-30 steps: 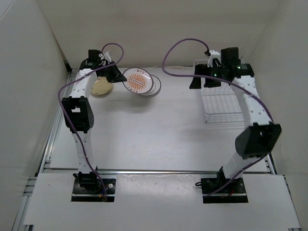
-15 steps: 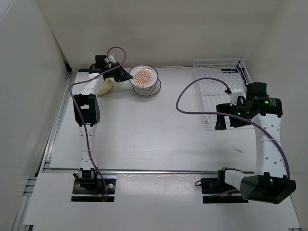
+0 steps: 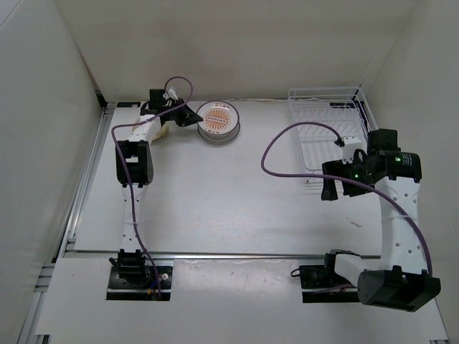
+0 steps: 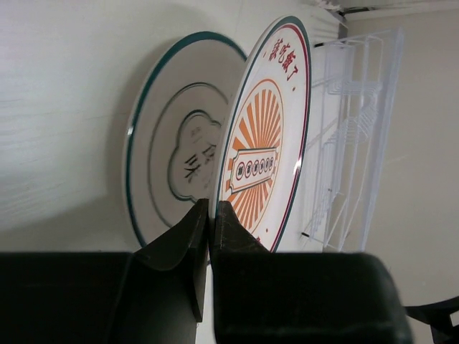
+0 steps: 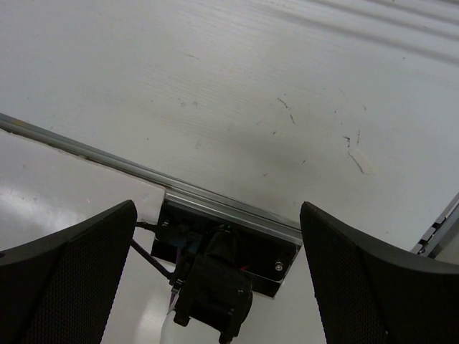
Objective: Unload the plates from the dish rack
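My left gripper is shut on the rim of the white plate with the orange sunburst centre. In the left wrist view the jaws pinch that plate at its near edge and hold it tilted over the white plate with dark rings, which lies flat on the table. Its rim shows under the sunburst plate. The cream-tan plate lies left of them, partly hidden by the left arm. The white wire dish rack at the back right holds no plates. My right gripper is open and empty, in front of the rack.
The right wrist view looks down at the right arm's base and the metal rail at the table's near edge. White walls enclose the table on three sides. The rack also shows in the left wrist view, behind the plates.
My right arm has drawn back from the rack toward the near side. My left gripper has brought the sunburst plate down over the ringed plate.
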`<state>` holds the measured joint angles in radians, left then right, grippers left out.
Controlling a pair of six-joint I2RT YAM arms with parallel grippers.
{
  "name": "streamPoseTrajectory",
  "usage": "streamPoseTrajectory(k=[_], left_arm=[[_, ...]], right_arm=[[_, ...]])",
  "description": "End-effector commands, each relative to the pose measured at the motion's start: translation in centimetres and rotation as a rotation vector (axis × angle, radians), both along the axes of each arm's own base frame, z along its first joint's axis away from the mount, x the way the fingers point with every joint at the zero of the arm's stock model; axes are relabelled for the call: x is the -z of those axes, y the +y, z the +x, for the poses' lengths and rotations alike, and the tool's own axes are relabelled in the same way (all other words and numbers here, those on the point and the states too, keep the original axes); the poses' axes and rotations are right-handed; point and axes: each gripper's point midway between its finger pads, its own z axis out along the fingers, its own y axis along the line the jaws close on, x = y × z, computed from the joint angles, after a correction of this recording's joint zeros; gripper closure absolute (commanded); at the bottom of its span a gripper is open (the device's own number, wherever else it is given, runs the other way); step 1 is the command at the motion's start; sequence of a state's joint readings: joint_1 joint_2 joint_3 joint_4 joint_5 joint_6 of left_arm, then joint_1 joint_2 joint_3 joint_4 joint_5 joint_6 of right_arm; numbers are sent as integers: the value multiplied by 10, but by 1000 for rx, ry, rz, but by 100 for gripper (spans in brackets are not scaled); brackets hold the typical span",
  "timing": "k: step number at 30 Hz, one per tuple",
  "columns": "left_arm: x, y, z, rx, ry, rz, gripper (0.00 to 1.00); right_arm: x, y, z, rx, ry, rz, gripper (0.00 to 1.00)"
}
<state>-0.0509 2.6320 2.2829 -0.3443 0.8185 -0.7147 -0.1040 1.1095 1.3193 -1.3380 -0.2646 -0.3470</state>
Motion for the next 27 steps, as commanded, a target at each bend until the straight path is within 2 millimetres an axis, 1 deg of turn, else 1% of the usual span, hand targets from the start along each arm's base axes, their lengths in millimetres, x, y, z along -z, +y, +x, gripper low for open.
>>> streamPoseTrajectory(k=[1,2,4,5,7,9,11,12,14,15,16,17,18,19,20,21,22,23,24,25,27], left_arm=[[-27,-2,1,-8,-74,18,83],[-22,-7,-2,1,-62,19,83],[-11,-7,-7,6,-42,26,82],[-11,-7,-7,6,-42,26,82],[-2,-6,-10,10,-26,32,82],[-2,-6,-10,14,-33,37,82],[-2,-6,-10,18,-40,42,80],[-2,-6,-10,18,-40,42,75],[2,-6,-12,18,-31,42,67],[5,-6,-14,18,-22,43,62],[0,-11,-15,32,-39,47,53],[0,-11,-15,32,-39,48,49],[-5,-11,-15,36,-55,52,46],[-5,-11,-15,36,-55,52,45],[0,-9,-15,30,-53,64,45],[-7,-9,-14,30,-64,64,45],[-7,-9,-14,30,-64,64,45],[-12,-8,-13,24,-84,76,43],[-12,-7,-13,29,-93,83,43],[-18,-12,-13,31,-105,87,43],[-20,-10,-10,32,-136,108,43]], right_arm=[[0,5,-4,0,-10,27,3],[-1,5,-1,8,-18,29,3],[-2,6,1,4,-28,37,3],[-2,6,1,4,-28,37,3],[-4,8,0,9,-35,48,3],[-6,7,1,25,-51,50,3],[-4,7,0,25,-42,50,3],[-6,7,-1,25,-54,49,3],[0,7,-5,26,-40,51,3],[-2,8,-7,33,-50,53,3],[1,8,-10,33,-44,54,3],[3,8,-11,40,-34,64,3],[1,8,-9,39,-58,62,3],[1,8,-9,47,-56,66,3],[-1,9,-10,47,-65,65,3],[-1,9,-10,47,-65,65,3],[-1,10,-10,43,-66,73,3],[-1,10,-10,43,-66,73,3],[-2,10,-8,43,-75,72,3],[-2,12,-8,47,-73,84,3],[-1,13,-7,42,-75,94,3]])
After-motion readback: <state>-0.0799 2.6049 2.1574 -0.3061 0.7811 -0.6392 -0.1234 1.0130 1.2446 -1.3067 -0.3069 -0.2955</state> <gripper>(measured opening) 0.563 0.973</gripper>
